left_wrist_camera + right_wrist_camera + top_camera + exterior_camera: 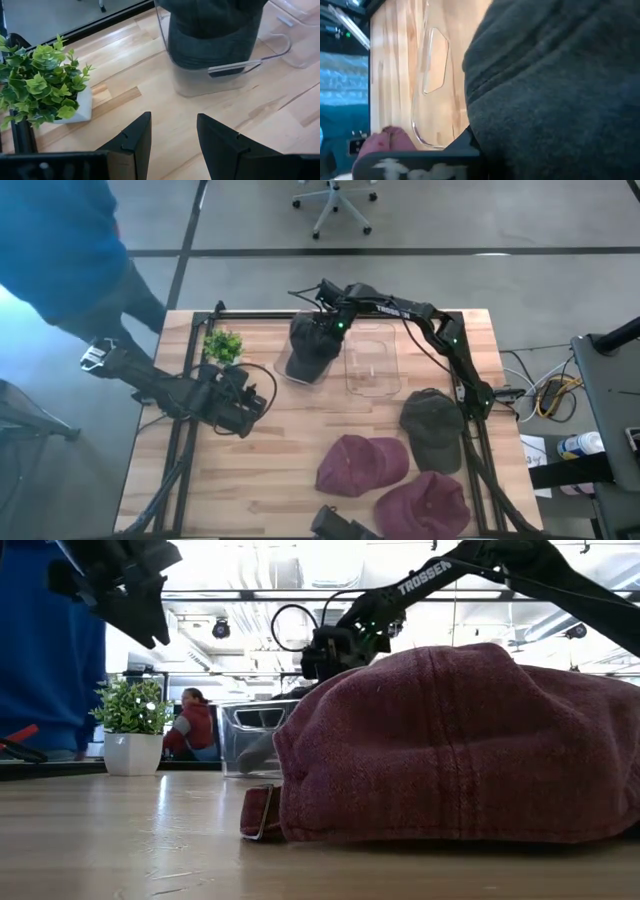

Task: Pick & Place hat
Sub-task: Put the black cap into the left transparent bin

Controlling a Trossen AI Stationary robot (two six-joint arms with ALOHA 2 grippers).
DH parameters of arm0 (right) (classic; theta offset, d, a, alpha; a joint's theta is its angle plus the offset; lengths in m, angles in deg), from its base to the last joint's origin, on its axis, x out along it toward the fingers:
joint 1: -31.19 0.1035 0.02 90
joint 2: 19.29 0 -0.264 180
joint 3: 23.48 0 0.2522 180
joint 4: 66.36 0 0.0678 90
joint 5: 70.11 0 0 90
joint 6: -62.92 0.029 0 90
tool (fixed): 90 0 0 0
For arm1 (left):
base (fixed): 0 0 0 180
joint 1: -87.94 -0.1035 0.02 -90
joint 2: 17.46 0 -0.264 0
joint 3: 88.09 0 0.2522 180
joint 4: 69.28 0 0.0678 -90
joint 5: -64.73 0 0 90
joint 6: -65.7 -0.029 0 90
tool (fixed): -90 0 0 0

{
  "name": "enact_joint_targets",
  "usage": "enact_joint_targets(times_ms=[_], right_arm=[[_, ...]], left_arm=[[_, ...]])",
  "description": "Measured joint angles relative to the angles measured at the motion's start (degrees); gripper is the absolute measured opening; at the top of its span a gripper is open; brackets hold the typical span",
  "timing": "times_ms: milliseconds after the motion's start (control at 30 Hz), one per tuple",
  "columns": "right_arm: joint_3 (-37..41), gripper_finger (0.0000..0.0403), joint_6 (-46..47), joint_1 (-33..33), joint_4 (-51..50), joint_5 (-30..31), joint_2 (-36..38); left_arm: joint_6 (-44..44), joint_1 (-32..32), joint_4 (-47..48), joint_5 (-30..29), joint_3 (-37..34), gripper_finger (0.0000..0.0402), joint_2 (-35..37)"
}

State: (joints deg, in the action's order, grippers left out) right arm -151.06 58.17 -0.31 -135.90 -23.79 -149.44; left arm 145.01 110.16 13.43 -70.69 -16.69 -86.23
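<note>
the floor (470, 215) past the far edge of the tabletop is grey and smooth, with a dark line across it. a white office chair (335, 202) on wheels stands there. the ceiling (250, 570) is bright, with pipes. a person in red (190, 725) sits far off.
</note>
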Motion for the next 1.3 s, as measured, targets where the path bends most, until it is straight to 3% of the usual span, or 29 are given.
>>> enact_joint_targets(times_ms=[200, 400, 833, 1133, 1300], right_arm=[[0.0, 0.0082, 1.5, 0.1, 1.1, 1.0, 0.0], [-0.1, 0.0153, 0.2, 0.3, 1.1, 13.0, 0.6], [-3.7, 0.0199, -2.9, 0.3, -4.4, 15.2, 2.5], [-4.1, 0.0240, -7.7, 0.4, -8.4, 32.6, 5.6], [-4.1, 0.0251, -5.5, 0.3, -9.5, 40.6, 7.8]], left_arm=[[0.0, 0.0, -0.2, -0.5, 0.0, 0.0151, 0.0], [-0.9, 0.0, -0.2, -0.5, 0.0, 0.0151, 0.0], [-3.3, 0.0, -0.2, -1.1, 0.0, 0.0151, 0.0], [-4.3, 0.0, -0.2, -1.1, 0.0, 0.0151, 0.0], [-4.5, 0.0, -0.2, -1.1, 0.0, 0.0151, 0.0]])
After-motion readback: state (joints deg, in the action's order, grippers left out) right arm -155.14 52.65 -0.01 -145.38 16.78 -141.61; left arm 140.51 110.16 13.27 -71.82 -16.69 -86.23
